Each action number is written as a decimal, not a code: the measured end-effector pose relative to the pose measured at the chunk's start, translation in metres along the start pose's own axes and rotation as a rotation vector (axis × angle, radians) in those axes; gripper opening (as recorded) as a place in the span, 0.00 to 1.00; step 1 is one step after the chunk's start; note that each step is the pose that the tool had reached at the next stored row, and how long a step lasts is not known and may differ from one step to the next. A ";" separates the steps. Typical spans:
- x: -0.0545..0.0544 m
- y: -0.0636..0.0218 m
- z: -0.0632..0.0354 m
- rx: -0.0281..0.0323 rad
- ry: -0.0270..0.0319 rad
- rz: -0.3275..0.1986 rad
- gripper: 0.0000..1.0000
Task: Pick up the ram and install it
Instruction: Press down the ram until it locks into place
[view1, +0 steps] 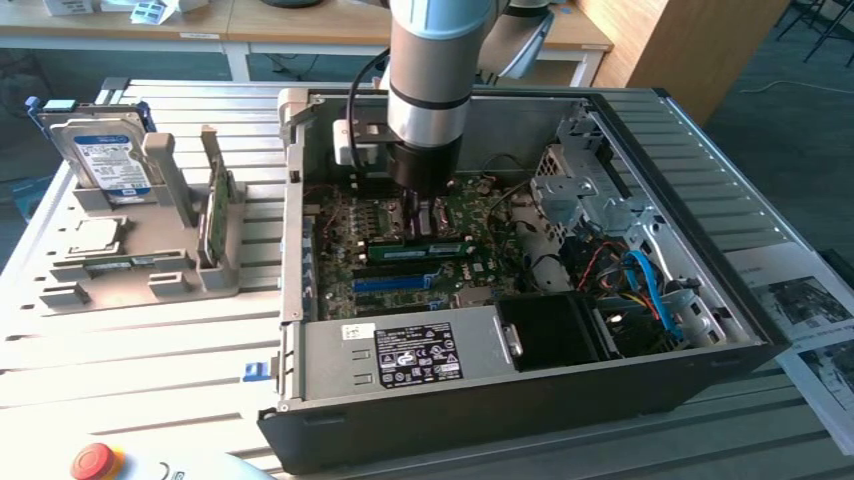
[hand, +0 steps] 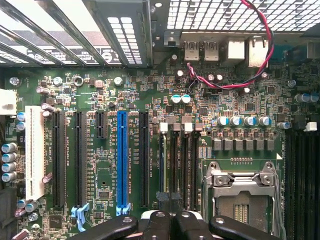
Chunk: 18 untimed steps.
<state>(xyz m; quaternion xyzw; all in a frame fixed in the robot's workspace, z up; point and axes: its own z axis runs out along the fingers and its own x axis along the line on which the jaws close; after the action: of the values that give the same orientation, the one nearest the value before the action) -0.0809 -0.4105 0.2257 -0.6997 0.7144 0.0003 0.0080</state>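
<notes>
The computer case (view1: 747, 345) lies open with its motherboard (hand: 150, 95) facing up. My gripper (hand: 167, 220) reaches down into it on the arm (view1: 427, 120), and its black fingers (hand: 150, 225) are shut together with nothing visible between them. The fingertips sit over one end of the black memory slots (hand: 182, 165), beside the processor socket (hand: 242, 195). In the exterior view, narrow green ram (view1: 420, 246) sits in those slots just below the gripper. I cannot tell whether the fingertips touch it.
A grey holder (view1: 60, 290) at the exterior view's left carries a silver hard drive (view1: 104, 150), an upright green card (view1: 214, 205) and a low green strip (view1: 127, 263). Cables (view1: 647, 285) and a drive cage (view1: 581, 195) crowd the case's right side. A blue slot (hand: 122, 160) runs nearby.
</notes>
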 end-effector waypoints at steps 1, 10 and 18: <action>0.000 0.0000 0.0001 -0.0001 0.0001 0.000 0.10; 0.000 0.0000 0.0019 -0.0001 0.0002 0.000 0.10; 0.000 0.0001 0.0032 0.0000 0.0001 0.000 0.10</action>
<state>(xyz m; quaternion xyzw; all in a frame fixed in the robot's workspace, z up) -0.0810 -0.4105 0.2225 -0.6996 0.7145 0.0002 0.0079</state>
